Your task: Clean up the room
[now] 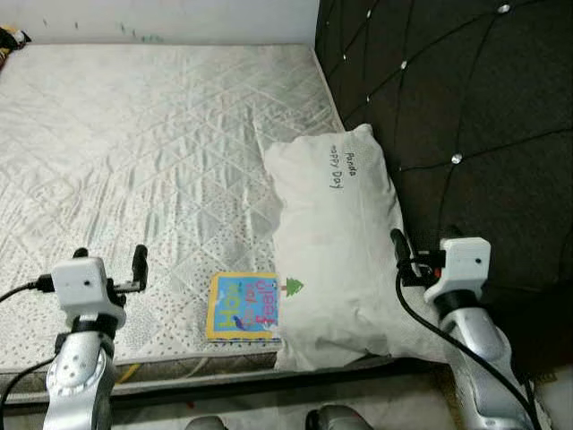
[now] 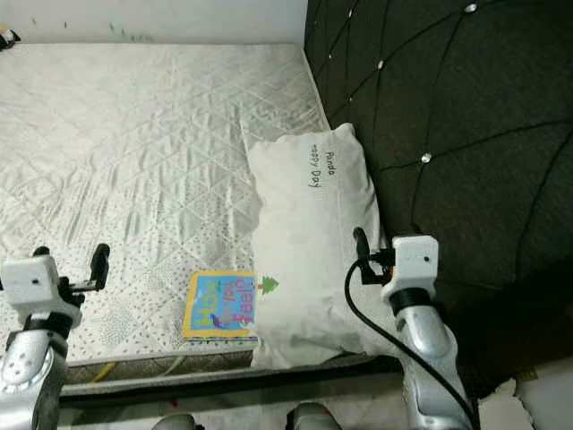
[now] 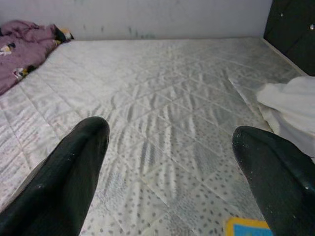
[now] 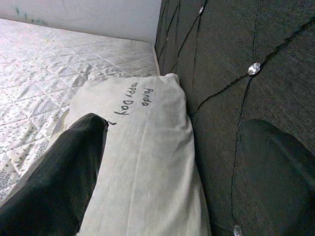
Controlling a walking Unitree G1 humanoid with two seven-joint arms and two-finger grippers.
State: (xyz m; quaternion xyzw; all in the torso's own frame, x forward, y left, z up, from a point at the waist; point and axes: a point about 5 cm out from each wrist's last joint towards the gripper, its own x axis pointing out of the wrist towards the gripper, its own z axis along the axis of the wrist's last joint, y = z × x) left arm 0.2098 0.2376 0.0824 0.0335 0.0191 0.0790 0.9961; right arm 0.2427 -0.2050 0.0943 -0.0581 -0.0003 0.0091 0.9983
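Note:
A colourful children's book [image 1: 243, 306] lies flat near the front edge of the white quilted mattress [image 1: 152, 152], its right side touching a white pillow [image 1: 340, 242] with handwriting on it. The pillow lies along the black tufted headboard [image 1: 448, 90]. My left gripper [image 1: 110, 260] hovers open over the mattress, left of the book, holding nothing. Over the pillow's right edge, next to the headboard, my right gripper [image 1: 425, 240] is open and empty. In the left wrist view a corner of the book [image 3: 246, 227] shows between the fingers [image 3: 64, 187].
A crumpled purple cloth [image 3: 19, 49] lies at the mattress's far left corner by the white wall [image 3: 162, 17]. The bed's front edge [image 1: 179, 367] runs just before me. Much of the mattress is bare.

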